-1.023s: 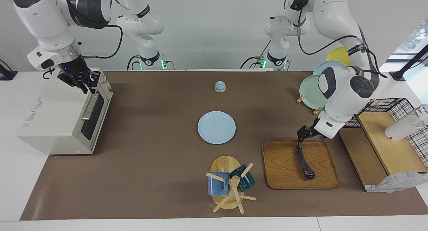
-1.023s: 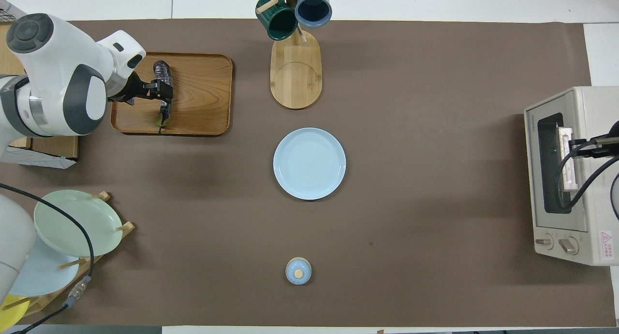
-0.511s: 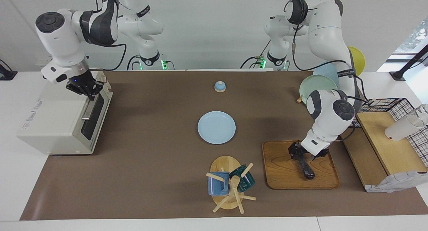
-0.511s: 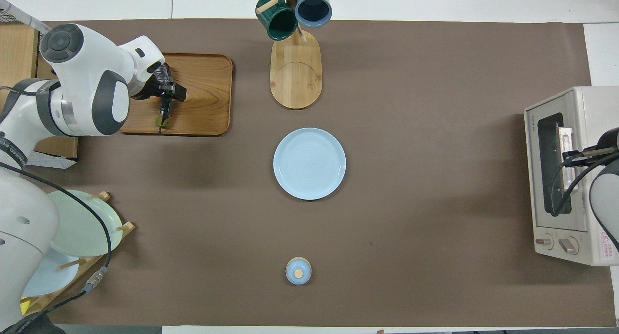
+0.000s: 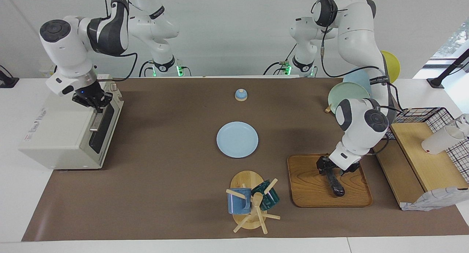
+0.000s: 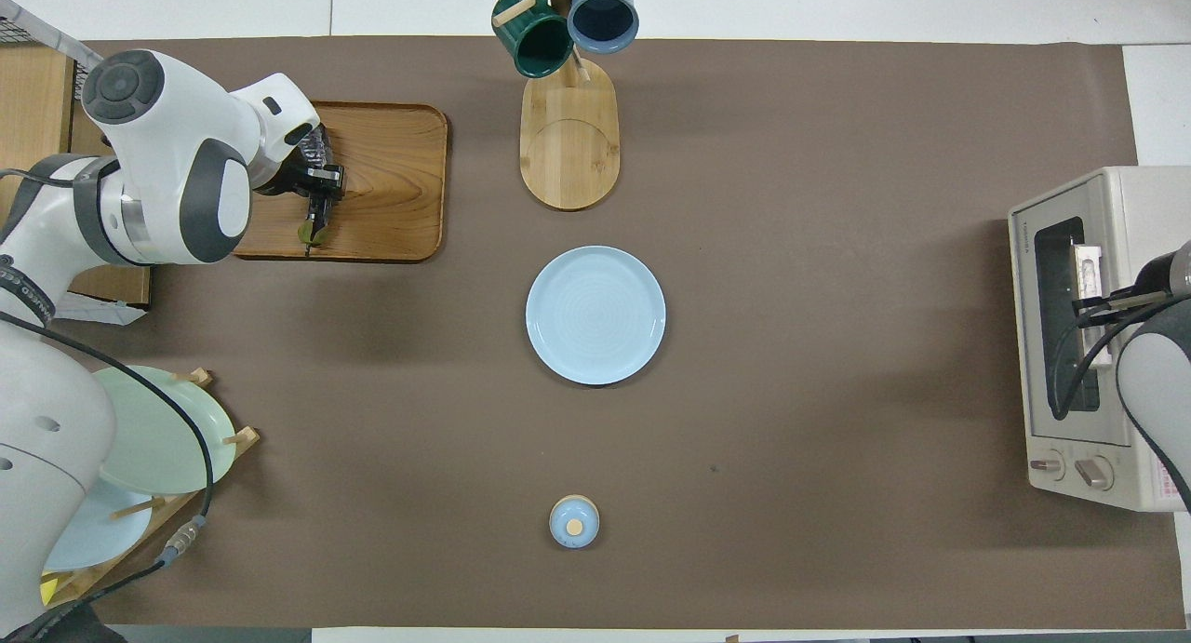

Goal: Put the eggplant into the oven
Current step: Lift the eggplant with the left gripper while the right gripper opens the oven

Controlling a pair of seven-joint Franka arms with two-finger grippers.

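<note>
The dark purple eggplant (image 5: 336, 184) lies on a wooden tray (image 5: 311, 187) toward the left arm's end of the table. My left gripper (image 5: 327, 168) is down on the eggplant near its stem end, fingers closed around it; the eggplant still rests on the tray. In the overhead view the gripper (image 6: 319, 180) covers the eggplant's middle (image 6: 314, 142). The off-white oven (image 5: 58, 132) stands at the right arm's end with its door closed. My right gripper (image 5: 94, 101) is at the door's top edge, by the handle (image 5: 96, 120).
A light blue plate (image 5: 237, 139) lies mid-table. A mug tree (image 5: 251, 203) with two mugs stands beside the tray. A small blue bell (image 5: 240, 95) sits nearer to the robots. A plate rack (image 5: 346, 95) and a wooden shelf (image 5: 425, 154) stand by the left arm.
My left gripper came down from the tray's edge onto the eggplant and its fingers narrowed around it. My right gripper settled lower against the top of the oven door.
</note>
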